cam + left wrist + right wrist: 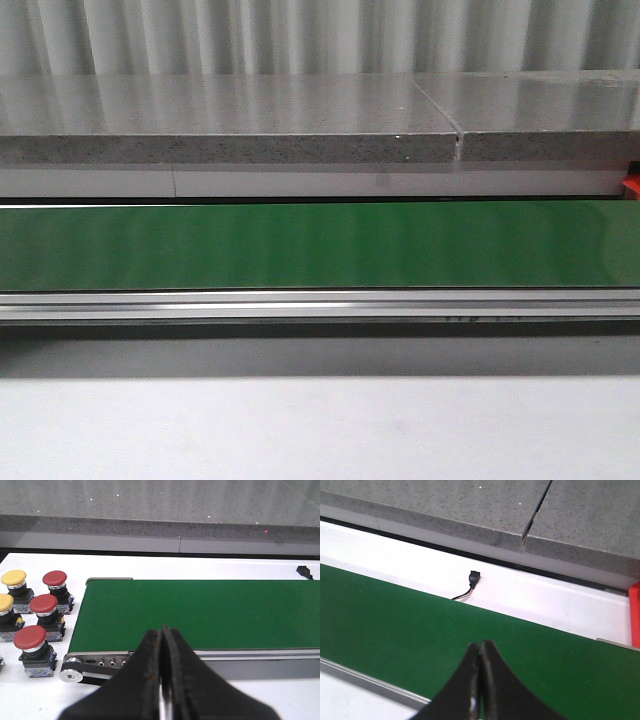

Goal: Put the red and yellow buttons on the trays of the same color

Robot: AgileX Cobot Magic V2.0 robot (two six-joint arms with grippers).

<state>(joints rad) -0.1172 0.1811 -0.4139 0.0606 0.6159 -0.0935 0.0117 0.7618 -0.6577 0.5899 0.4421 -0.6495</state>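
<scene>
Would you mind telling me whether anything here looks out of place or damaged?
Nothing stands out. The red buttons and yellow buttons stand upright in a tidy group beside the green conveyor belt, and both claws, left and right, are shut and empty.

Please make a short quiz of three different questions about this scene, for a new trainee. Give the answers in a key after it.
1. True or false: a button already lies on the green belt.
2. How many red buttons and how many yellow buttons stand beside the end of the belt, as the left wrist view shows them?
3. Multiple choice: the left tool is A) wide open, B) shut and empty, C) shut on a button.

Key
1. False: the belt is bare in all three views.
2. Three red (first red button, second red button, third red button) and two yellow (first yellow button, second yellow button, partly cut off).
3. B. The right tool is the same.
</scene>
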